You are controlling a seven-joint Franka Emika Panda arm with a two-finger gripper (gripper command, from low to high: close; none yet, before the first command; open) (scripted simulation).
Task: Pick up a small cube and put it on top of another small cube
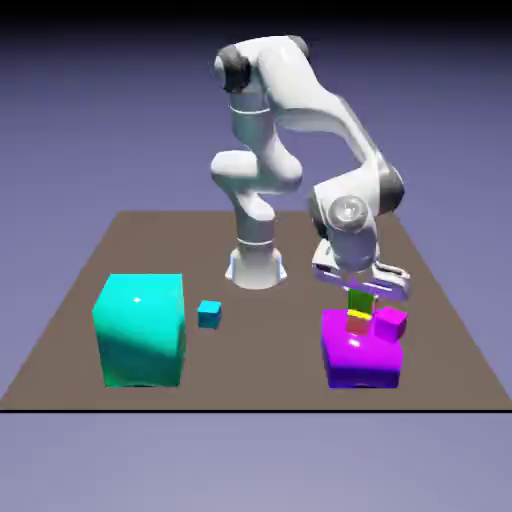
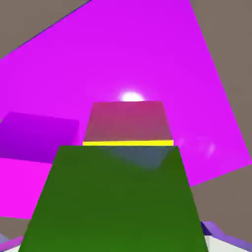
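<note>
While the arm reaches down over the exterior view's right side of the bench, the tool has the small green cube gripped between its fingers; that cube sits right above the yellow-topped cube with red-orange sides, though whether the two touch cannot be told; the lower cube is over the purple block, just beside the magenta cube, and well apart stand the tiny cyan-blue cube and the big cyan block
</note>
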